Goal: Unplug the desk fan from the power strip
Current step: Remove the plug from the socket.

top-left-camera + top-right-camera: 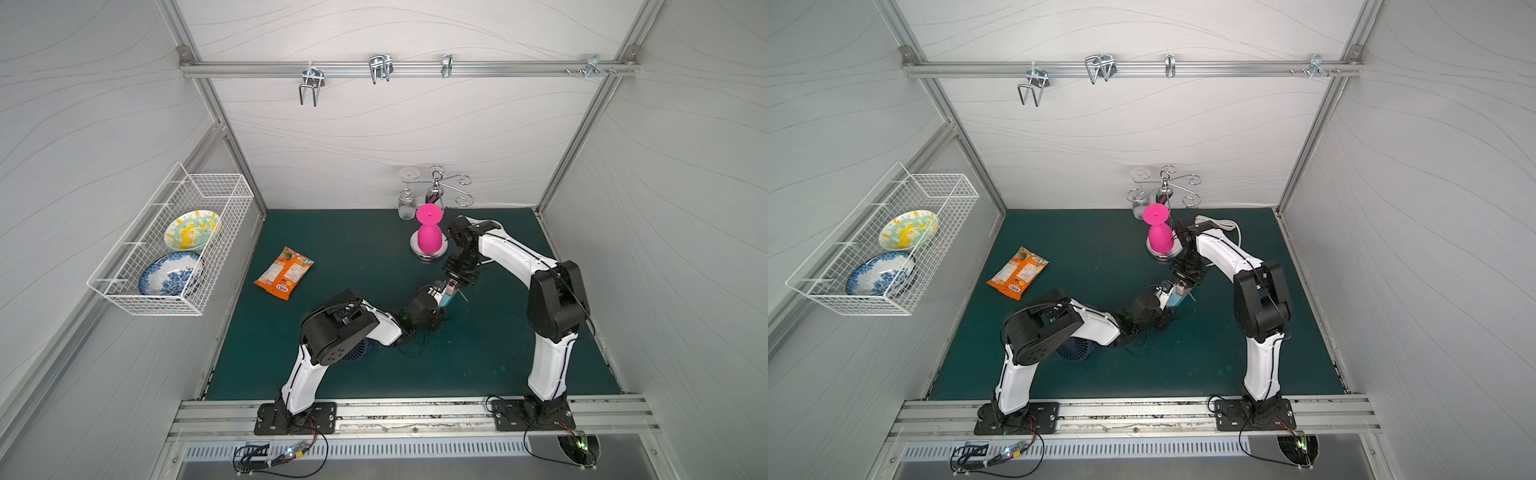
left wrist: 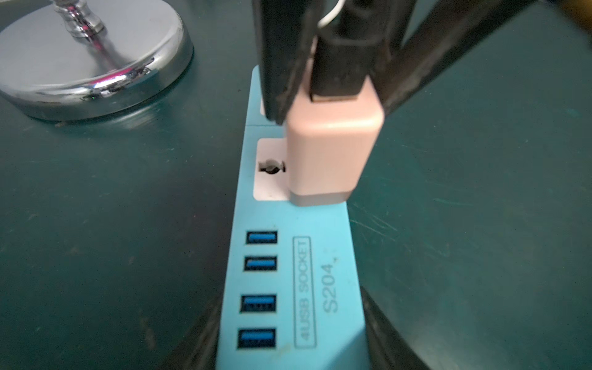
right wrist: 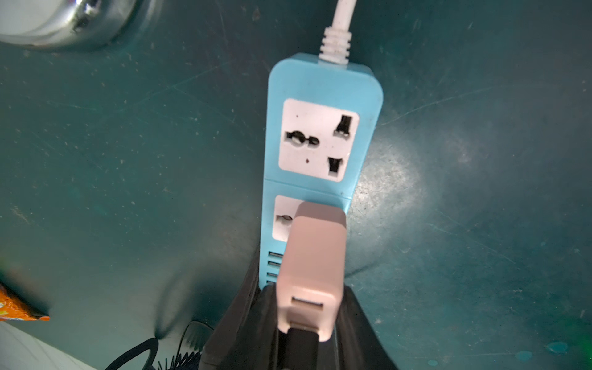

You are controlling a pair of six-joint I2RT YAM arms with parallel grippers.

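The light-blue power strip (image 2: 288, 272) lies on the green mat, in both top views between the two arms (image 1: 447, 301). My left gripper (image 2: 288, 347) is shut on its USB end, one finger on each long side. The fan's pink cube plug (image 2: 330, 153) stands against the strip's second socket face (image 3: 312, 253). My right gripper (image 3: 309, 323) is shut on that plug, with the black cable running out between its fingers. I cannot tell whether the prongs are seated. The navy desk fan (image 1: 1074, 348) lies mostly hidden under my left arm.
A chrome stand with a pink cup (image 1: 429, 237) rises just beyond the strip, with a clear glass (image 1: 405, 205) behind it. The strip's white cord (image 1: 1225, 226) runs toward the back wall. An orange snack bag (image 1: 284, 272) lies to the left. A wire basket (image 1: 137, 297) of plates hangs on the left wall.
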